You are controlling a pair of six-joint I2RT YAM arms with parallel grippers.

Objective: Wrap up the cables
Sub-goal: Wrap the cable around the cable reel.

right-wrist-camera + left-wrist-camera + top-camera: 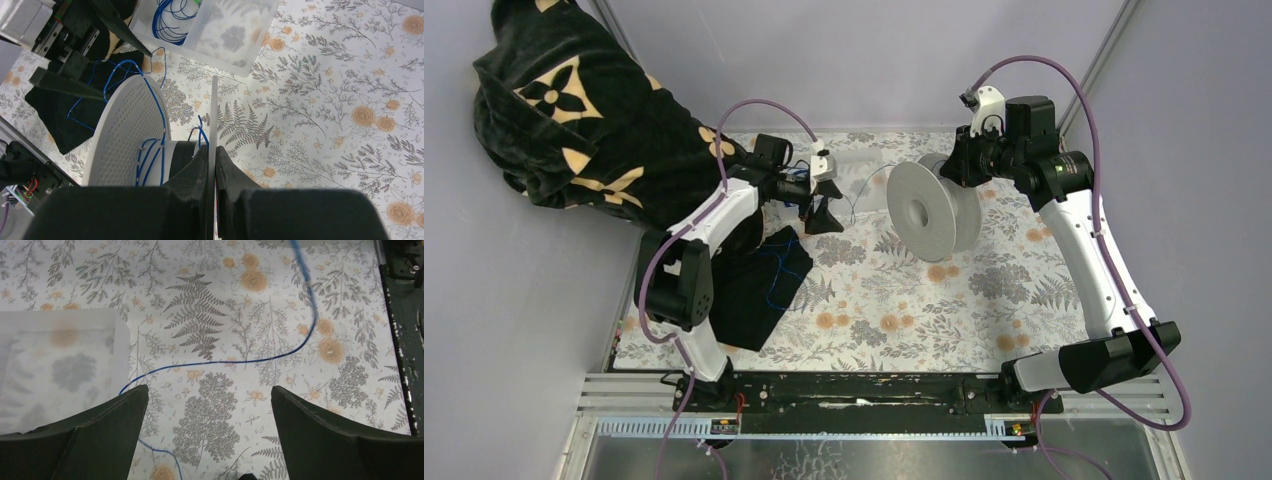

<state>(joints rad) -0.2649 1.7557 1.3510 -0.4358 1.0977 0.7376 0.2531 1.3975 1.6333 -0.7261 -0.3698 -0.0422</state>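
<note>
Right wrist and top views show right jaws clenching the spool flange [214, 115]; left jaws hang released.

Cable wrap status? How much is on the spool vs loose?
Early. Done: only a few turns of blue cable sit on the spool hub. In hand: right gripper jaws clamp the spool's flange; left gripper jaws open over a loose strand, holding nothing. Left: tangled cable on the black cloth, plus a coil in the clear bin.
</note>
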